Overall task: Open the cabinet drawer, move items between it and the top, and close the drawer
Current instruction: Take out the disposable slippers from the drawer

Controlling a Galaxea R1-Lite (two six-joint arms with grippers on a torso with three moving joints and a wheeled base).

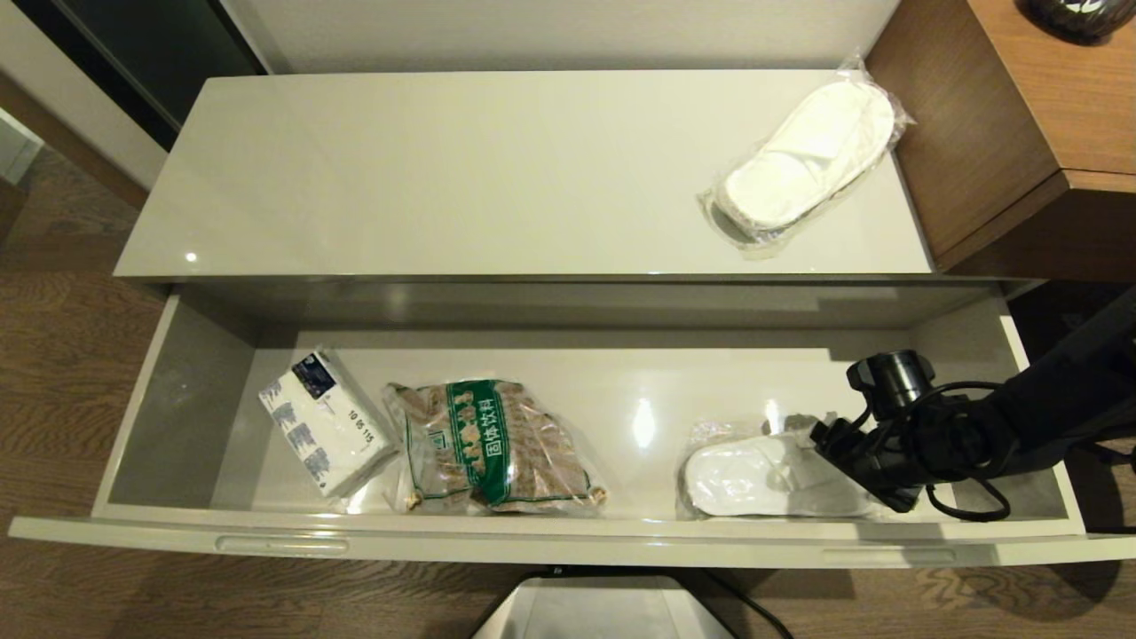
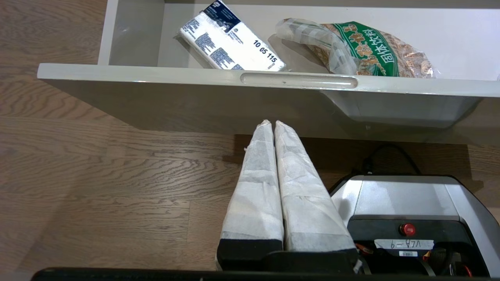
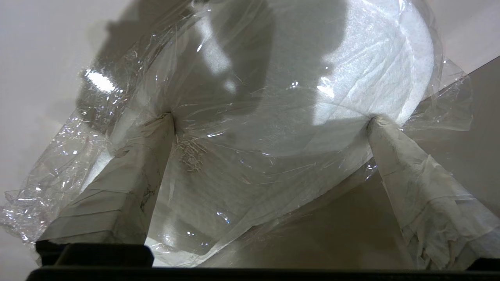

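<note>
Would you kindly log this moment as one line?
drawer: open | right gripper: open, astride bagged slipper in drawer | other slipper: on top | left gripper: shut, parked

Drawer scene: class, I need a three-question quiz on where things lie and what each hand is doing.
1. True or false: the right hand stands open over the bagged slipper in the drawer.
2. What lies on the cabinet top? A tissue pack; B another bagged slipper; C snack bag.
3. Fill in: the left hand, parked below the drawer front, is ____.

Key: 1 true; 2 B; 3 shut.
</note>
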